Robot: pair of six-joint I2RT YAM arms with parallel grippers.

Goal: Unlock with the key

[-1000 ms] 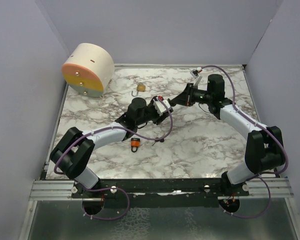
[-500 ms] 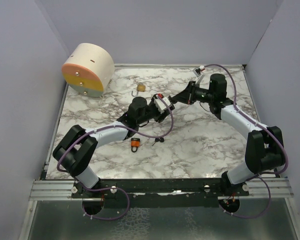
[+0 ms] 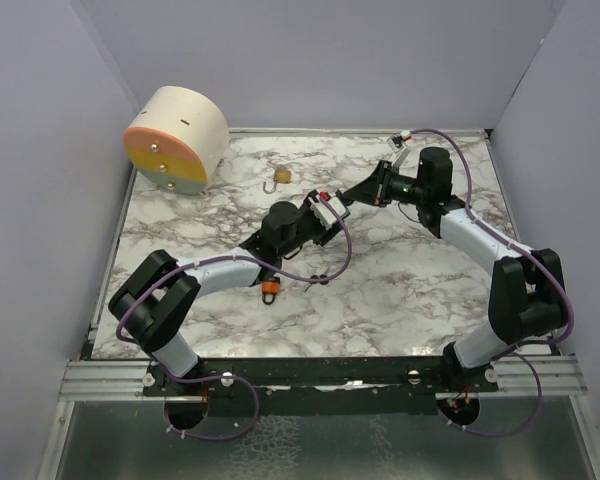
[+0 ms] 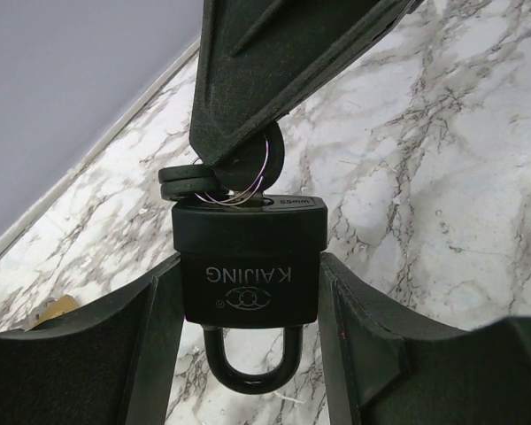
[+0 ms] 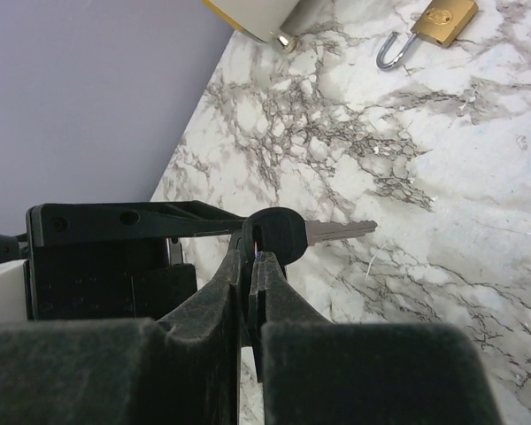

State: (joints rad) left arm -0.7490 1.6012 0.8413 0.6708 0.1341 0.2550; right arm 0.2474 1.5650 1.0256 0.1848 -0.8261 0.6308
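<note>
Step in hand, my read: key at the keyway, turn not yet made.

Left wrist view: left gripper (image 4: pixel 248 297) is part-spread and clamps the black padlock (image 4: pixel 250 239) by its two sides, up off the marble table (image 4: pixel 442 159). The shackle points toward the camera and is seated shut, with the keyway end away. Right gripper (image 4: pixel 237 159) comes in from above, pressed together on the head of the key (image 4: pixel 273 152). A bit of blade shows right at the keyway, but the fingers hide how deep it sits. Spare keys (image 4: pixel 184 181) hang just beside, on the same ring.

Right wrist view: the pads squeeze the black head. One bare blade sticks out sideways over the marble, probably a spare, cannot tell. Own fingers block most of the lock body. Brass padlock (image 5: pixel 444 19) lies well apart, shackle swung out.

Top view: the grippers meet mid-table, lock and key too small to read. Orange padlock (image 3: pixel 270 290) lies by the left arm.

Next move calls for rotating the right wrist about the key's axis while the left holds firm.
</note>
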